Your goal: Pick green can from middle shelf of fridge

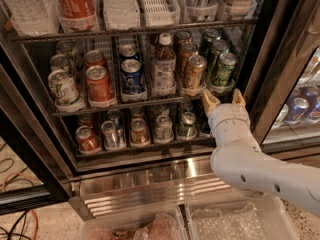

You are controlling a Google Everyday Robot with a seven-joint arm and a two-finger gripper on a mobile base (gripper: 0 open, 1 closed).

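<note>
The fridge (165, 176) stands open, seen from above. The green can (224, 69) stands at the front of the rightmost lane on the middle shelf (130, 102), with more green cans behind it. A tan-gold can (194, 72) stands just to its left. My gripper (223, 99) is open, its two tan fingertips (209, 102) pointing up. It sits just below the green can at the shelf's front rail, empty and not touching the can.
The middle shelf also holds a whitish can (63, 87), a red can (98, 84), a blue can (132, 77) and a bottle (163, 66). Cans fill the lower shelf (140, 134). The black door frame (280, 69) stands close on the right. Clear bins (235, 224) lie below.
</note>
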